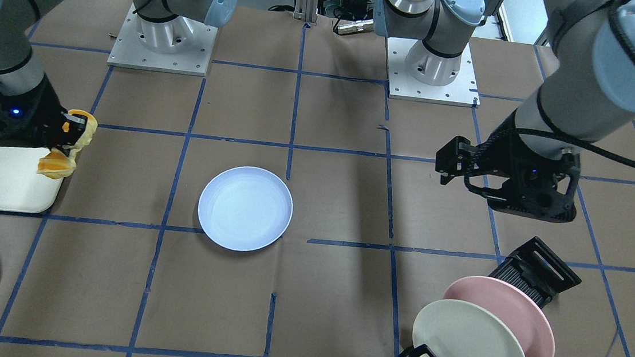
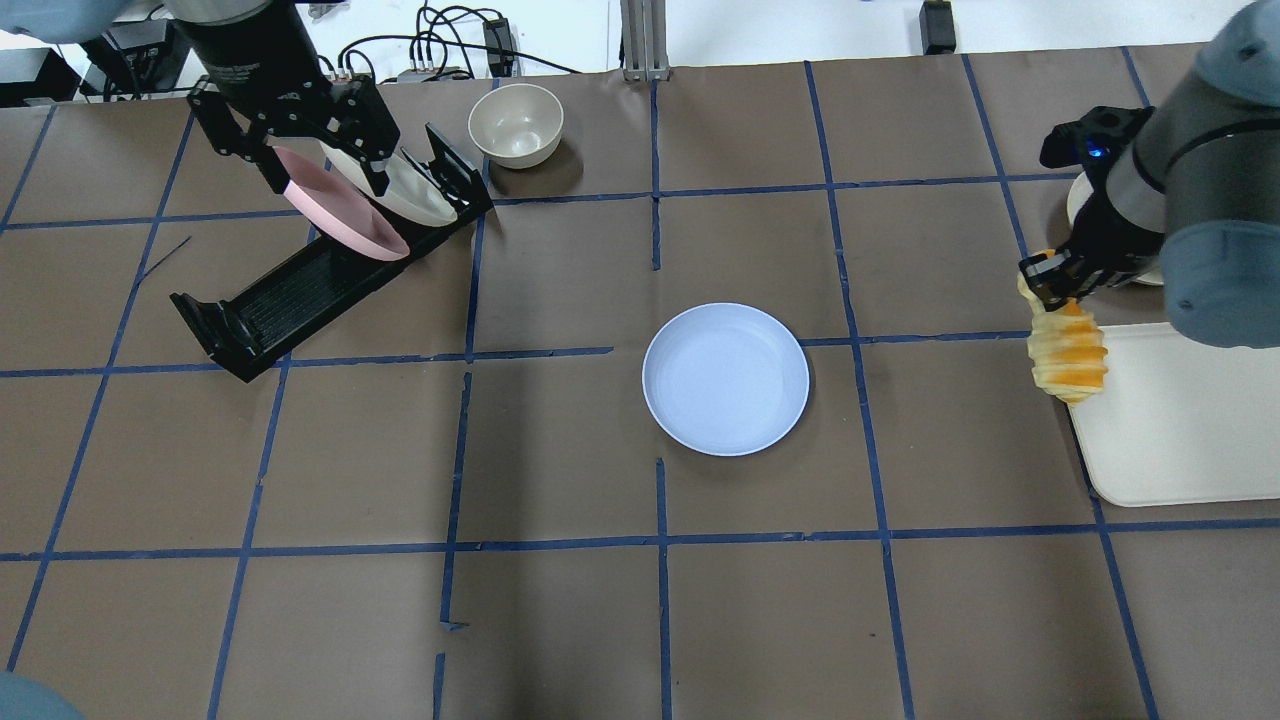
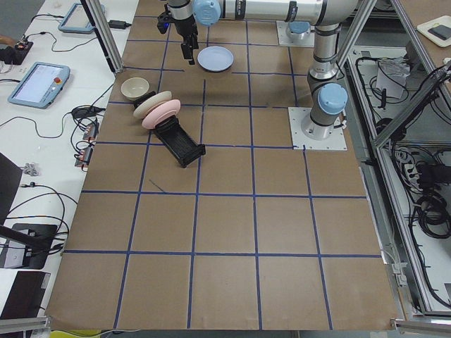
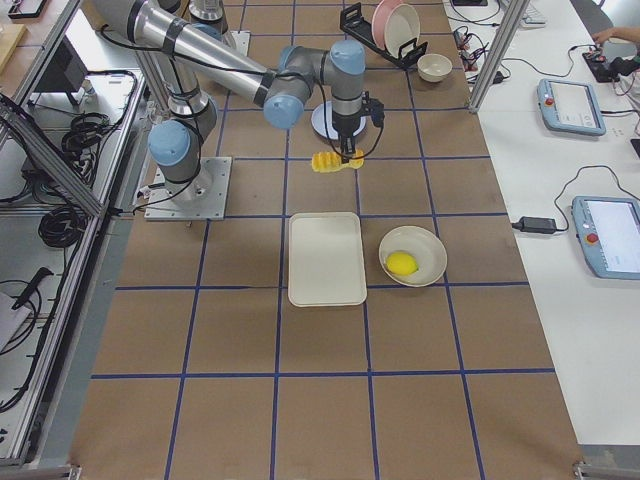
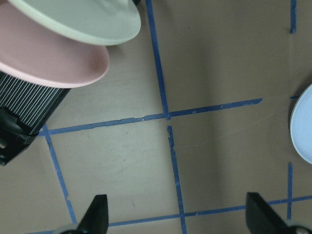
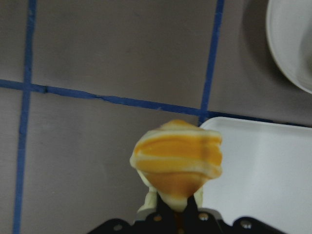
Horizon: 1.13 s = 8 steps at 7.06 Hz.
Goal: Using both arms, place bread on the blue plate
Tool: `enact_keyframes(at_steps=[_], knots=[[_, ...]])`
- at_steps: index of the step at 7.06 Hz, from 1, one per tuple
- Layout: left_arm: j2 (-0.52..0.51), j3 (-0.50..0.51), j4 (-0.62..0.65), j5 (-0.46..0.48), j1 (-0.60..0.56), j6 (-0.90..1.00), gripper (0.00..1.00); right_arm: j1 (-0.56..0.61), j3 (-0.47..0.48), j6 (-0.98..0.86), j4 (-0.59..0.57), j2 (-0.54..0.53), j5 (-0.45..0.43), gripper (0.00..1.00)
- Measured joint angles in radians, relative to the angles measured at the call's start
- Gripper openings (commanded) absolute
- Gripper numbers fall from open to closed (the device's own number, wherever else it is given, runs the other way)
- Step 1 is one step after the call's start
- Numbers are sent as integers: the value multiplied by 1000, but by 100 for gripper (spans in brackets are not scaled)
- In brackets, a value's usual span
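The bread (image 2: 1068,352), orange and pale yellow ridged, hangs from my right gripper (image 2: 1050,282), which is shut on its upper end. It is held in the air beside the far left corner of a white tray, well to the right of the blue plate (image 2: 725,378). The right wrist view shows the bread (image 6: 178,158) end-on between the fingers. The blue plate (image 1: 245,208) lies empty at mid-table. My left gripper (image 2: 322,175) is open and empty, hovering over bare table beside the plate rack far left of the blue plate; its spread fingertips (image 5: 97,214) show in the left wrist view.
A cream-white tray (image 2: 1180,430) lies at the right. A black rack (image 2: 290,290) holds a pink plate (image 2: 345,215) and a cream plate (image 2: 405,190). A cream bowl (image 2: 515,125) stands behind it. A bowl with a yellow fruit (image 4: 412,257) is beyond the tray.
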Motion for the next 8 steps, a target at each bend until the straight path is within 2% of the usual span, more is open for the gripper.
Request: enact_keyframes(at_steps=[2,3,6,8], knots=[[37,-11,-10,-56,18,-8,97,161,-3,220,14,17,12,7],[63,-42,-8,-71,19,-19,100,211,-3,282,13,36,19,7],[176,-238,150,-71,27,-42,100,318,-23,451,-33,128,82,7],[191,-259,183,-68,25,-47,100,394,-60,547,-103,228,85,7]])
